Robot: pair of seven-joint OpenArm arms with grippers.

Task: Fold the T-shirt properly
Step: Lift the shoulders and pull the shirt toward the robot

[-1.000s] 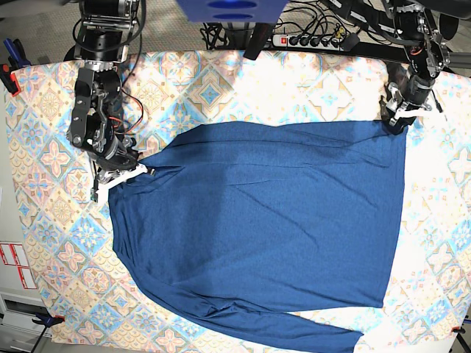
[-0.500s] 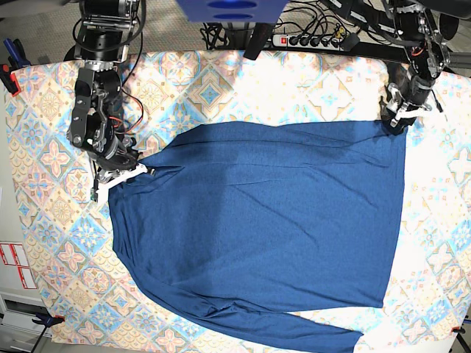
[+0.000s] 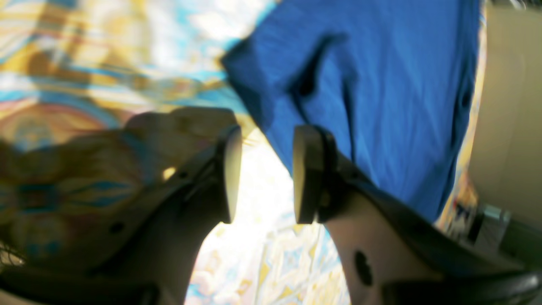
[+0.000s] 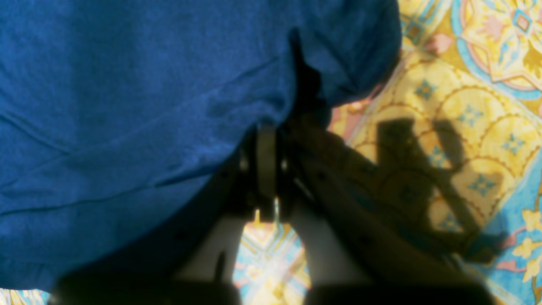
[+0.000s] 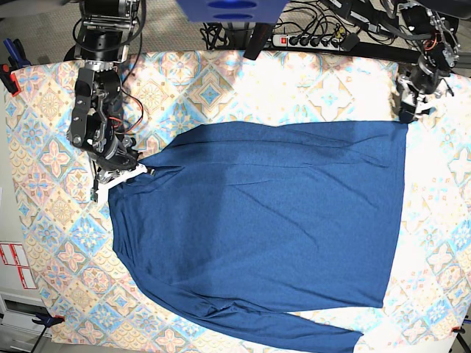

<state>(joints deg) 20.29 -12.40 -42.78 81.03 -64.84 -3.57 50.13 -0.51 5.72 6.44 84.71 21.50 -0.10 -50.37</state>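
The dark navy long-sleeved T-shirt (image 5: 265, 220) lies spread flat on the patterned tablecloth, one sleeve along the near edge. My right gripper (image 5: 121, 176) is at the shirt's left edge; in the right wrist view it (image 4: 266, 169) is shut on a fold of the shirt (image 4: 127, 106). My left gripper (image 5: 411, 109) hovers just beyond the shirt's far right corner. In the left wrist view it (image 3: 266, 173) is open with nothing between its pads, and the shirt's corner (image 3: 381, 84) lies beyond it.
The pastel patterned tablecloth (image 5: 44, 147) covers the table. A power strip (image 5: 309, 40) with cables lies along the back edge. A blue object (image 5: 232, 9) sits at the top centre. Red-and-white labels (image 5: 15, 265) are off the table's left edge.
My left gripper has moved up and away from the shirt's far right corner. The corner lies flat. The right arm has not moved.
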